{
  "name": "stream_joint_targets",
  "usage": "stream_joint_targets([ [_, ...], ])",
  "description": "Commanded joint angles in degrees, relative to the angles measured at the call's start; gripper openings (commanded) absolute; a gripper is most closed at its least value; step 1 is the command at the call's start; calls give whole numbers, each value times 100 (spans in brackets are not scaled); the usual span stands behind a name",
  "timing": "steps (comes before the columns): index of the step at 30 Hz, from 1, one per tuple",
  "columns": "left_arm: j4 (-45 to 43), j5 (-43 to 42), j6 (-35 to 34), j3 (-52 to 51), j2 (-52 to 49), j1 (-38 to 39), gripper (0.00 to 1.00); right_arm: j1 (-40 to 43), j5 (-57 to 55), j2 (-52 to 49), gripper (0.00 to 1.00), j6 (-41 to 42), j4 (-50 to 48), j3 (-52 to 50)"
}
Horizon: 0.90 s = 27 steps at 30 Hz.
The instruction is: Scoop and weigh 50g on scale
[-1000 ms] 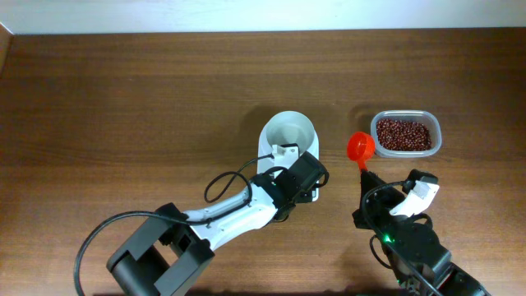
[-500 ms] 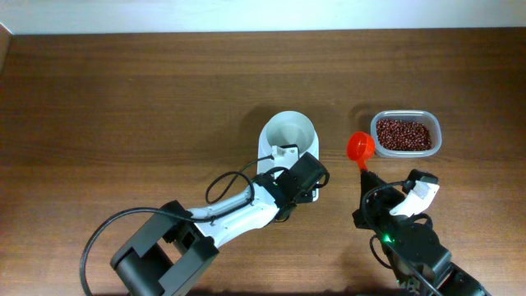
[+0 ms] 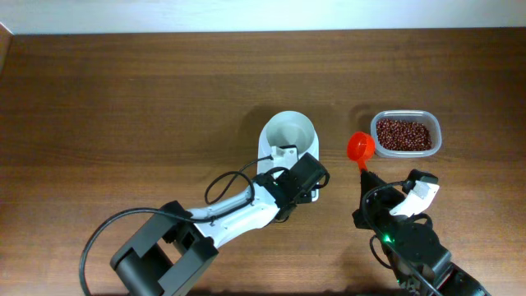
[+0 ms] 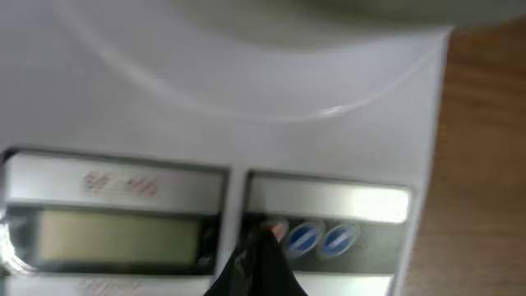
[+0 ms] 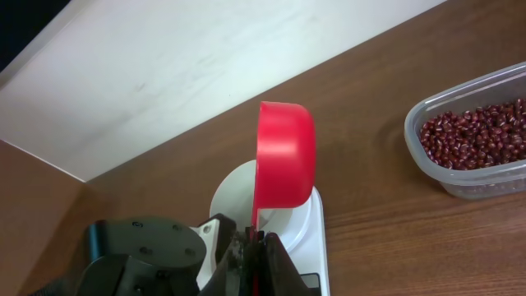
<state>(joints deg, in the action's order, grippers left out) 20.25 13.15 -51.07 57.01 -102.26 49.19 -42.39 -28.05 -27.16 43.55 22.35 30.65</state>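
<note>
Little is seen to have changed in the last second: the left fingers (image 4: 256, 271), pressed together, are kept with their tip at the red button (image 4: 278, 230) of the scale (image 4: 205, 99), which sits mid-surface (image 3: 123, 99) with its bowl (image 3: 288, 134) empty. The red scoop (image 3: 360, 147), apparently empty, is pinched by its handle in the right fingers (image 5: 261, 261) beside the tub (image 3: 438, 136) of beans (image 3: 403, 133). The scale is probably being switched on or zeroed, and nothing has been weighed yet.
</note>
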Motion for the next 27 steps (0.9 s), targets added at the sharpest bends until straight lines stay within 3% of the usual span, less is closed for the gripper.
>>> stream_joint_targets([
  [1, 455, -26, -70, 72, 761, 26, 0, -24, -96, 50, 4, -26, -4, 118],
  [6, 1086, -22, 391, 72, 1952, 26, 1, -24, -142, 50, 4, -26, -9, 118],
  [9, 1351, 142, 962, 72, 2592, 26, 11, -24, -273, 50, 4, -26, -9, 118],
  [11, 1462, 358, 1147, 72, 2900, 26, 12, -24, -332, 50, 4, -28, -7, 118],
  [13, 1537, 616, 1172, 72, 3215, 26, 0, -24, -535, 48, 4, -26, -7, 118],
  [22, 1532, 369, 1169, 70, 3285, 28, 0, -24, -890, 39, 4, -28, -7, 118],
  [24, 1499, 306, 1169, 68, 3158, 28, 3, -24, -922, 39, 4, -28, -4, 118],
  [26, 1493, 269, 1169, 68, 3025, 28, 16, -24, -1029, 39, 4, -28, -7, 118],
  [27, 1493, 271, 1172, 68, 2949, 26, 8, -24, -1062, 39, 4, -28, -7, 118],
])
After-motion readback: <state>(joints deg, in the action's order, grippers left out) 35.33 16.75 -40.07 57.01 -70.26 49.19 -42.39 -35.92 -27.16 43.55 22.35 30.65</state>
